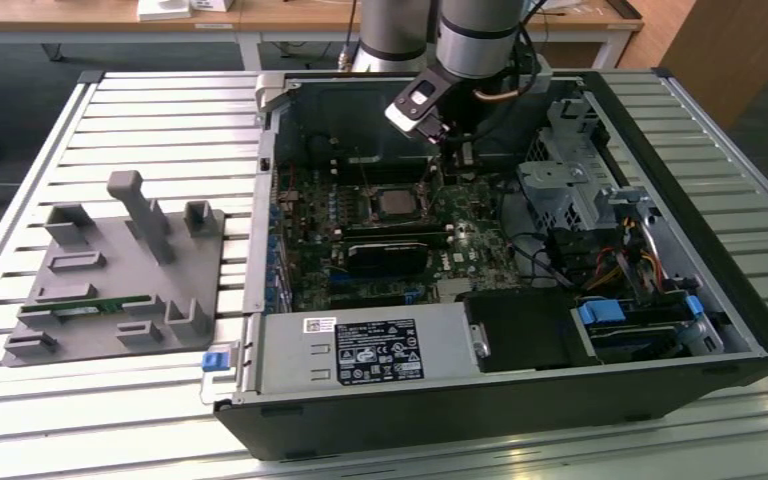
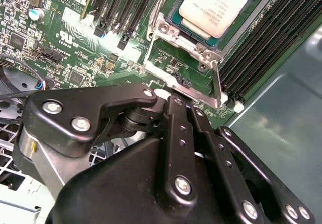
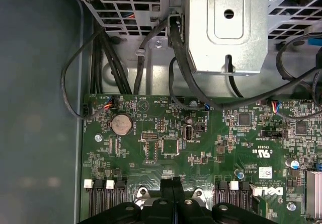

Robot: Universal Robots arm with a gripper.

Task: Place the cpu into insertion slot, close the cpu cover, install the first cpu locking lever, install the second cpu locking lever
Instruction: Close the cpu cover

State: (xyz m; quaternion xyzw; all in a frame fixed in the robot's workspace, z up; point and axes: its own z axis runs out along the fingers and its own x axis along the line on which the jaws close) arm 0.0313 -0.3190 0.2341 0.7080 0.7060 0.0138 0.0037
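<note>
Setting: an open black computer case [image 1: 491,410] lies on its side on a slatted metal table [image 1: 117,120], with its green motherboard [image 1: 471,235] facing up.
Arm: a silver robot arm [image 1: 484,35] reaches down into the case from the far side of the table.
Gripper: the black gripper [image 1: 447,150] hangs low over the board, just beside the socket on the exterior view's right.
Fingers: they are pressed together on the free edge of the cpu cover [image 2: 198,95]. In the first wrist view the gripper [image 3: 172,189] shows the two pads meeting at a thin seam, with silver corners of the cover [image 3: 196,192] either side.
The cpu: the pale silver square chip [image 2: 216,7] lies flat in the insertion slot [image 2: 187,44], its top uncovered (in the exterior view it is a greyish square [image 1: 395,203] near the middle of the board).
Cover position: the thin silver frame is swung away from the chip, towards the gripper [image 2: 162,100], and green board shows through its cut-out middle.
Around the socket: long black memory slots [image 2: 261,48] run alongside it.
Nearby: a black rectangular card [image 1: 387,252] sits on the near side of the socket.
Board edge: a round coin cell [image 3: 121,125] sits below a metal drive cage [image 3: 226,27] and black cables [image 3: 100,53].
Beside the case: a grey fixture block [image 1: 117,270] on the exterior view's left holds a green memory stick [image 1: 91,308].
</note>
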